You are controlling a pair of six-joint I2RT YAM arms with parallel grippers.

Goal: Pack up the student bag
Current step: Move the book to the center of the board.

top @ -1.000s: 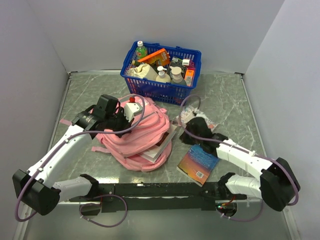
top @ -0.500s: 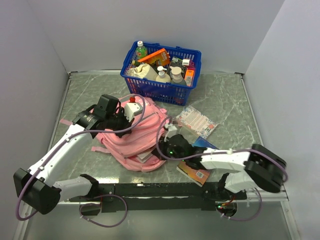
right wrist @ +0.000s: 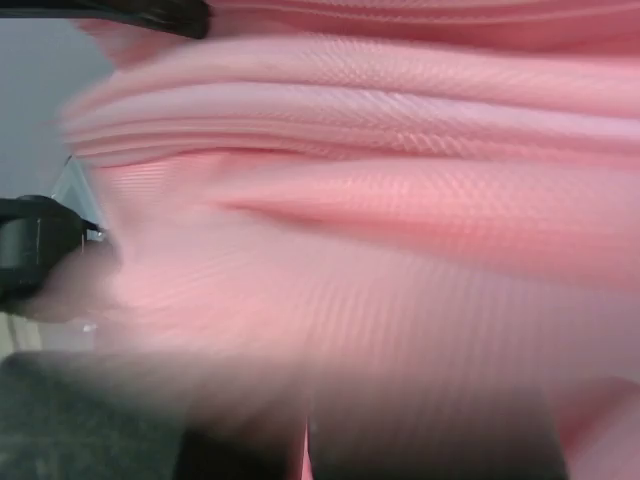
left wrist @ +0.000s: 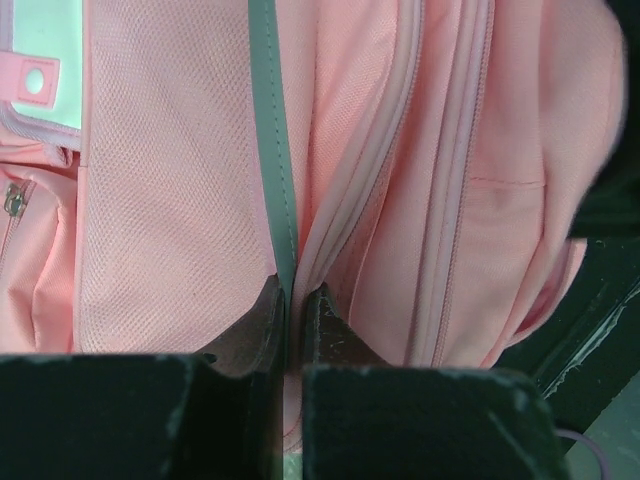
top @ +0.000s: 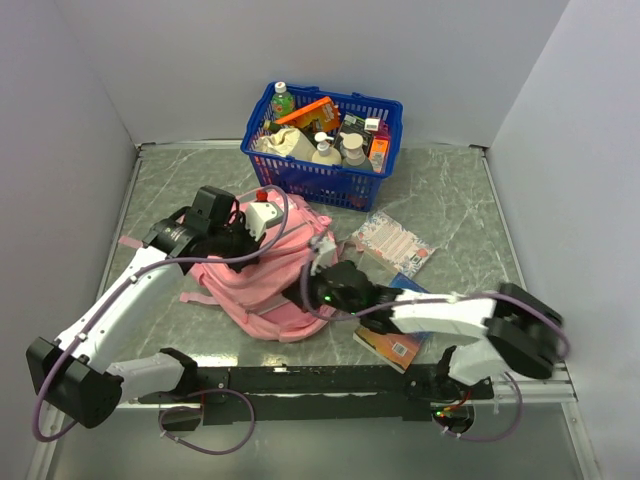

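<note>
Bag (top: 255,295) lay left of centre, between my hands: left gripper (left wrist: 293,292) pinched its grey trim (left wrist: 268,150) near the bag's middle; right gripper (top: 312,287), jaws pressed together, apparently touched its near-right side

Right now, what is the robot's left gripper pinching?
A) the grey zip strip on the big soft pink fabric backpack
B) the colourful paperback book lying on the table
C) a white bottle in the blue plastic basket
A: in the left wrist view the left gripper has its two fingertips shut on the grey strip of the big soft pink fabric backpack.
</note>
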